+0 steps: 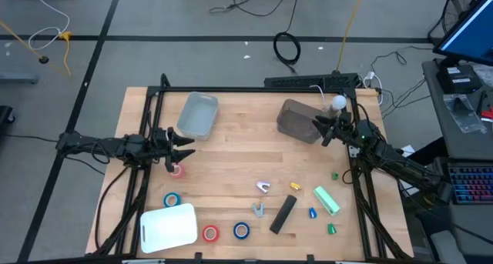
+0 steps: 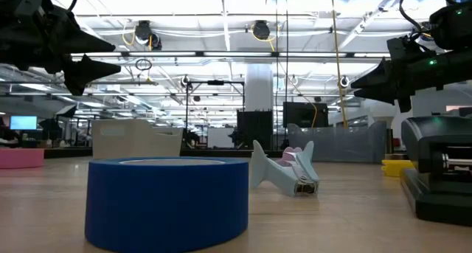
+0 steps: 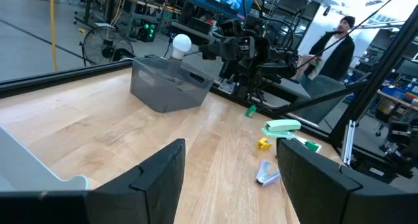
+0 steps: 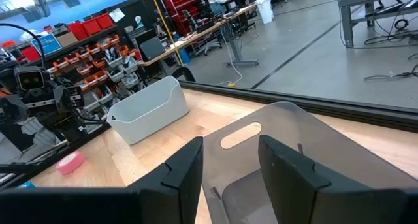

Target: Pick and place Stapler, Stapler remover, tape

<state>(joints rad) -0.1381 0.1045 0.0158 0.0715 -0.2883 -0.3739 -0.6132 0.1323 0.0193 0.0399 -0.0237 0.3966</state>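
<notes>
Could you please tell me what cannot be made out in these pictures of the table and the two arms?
- Grey bin, high view: the right gripper hangs over its edge and hides part of the inside.
- Pink tape roll, high view: the left gripper covers its top.
- Small green and blue pieces, high view: too small to identify.
- Black stapler, low view: cut off by the right edge.

Grey floor [image 1: 192, 18] with cables, red storage shelves [image 4: 98, 28], bright ceiling lights [image 2: 221, 2]

Pale wood-plank table [image 1: 231, 152] w/ light grey bin [image 1: 198, 115], dark grey bin [image 1: 296, 119], white lid [image 1: 168, 228], red/blue tape rolls [image 1: 210, 233], black stapler [image 1: 283, 214], prob. staple removers [image 1: 263, 187].
</notes>
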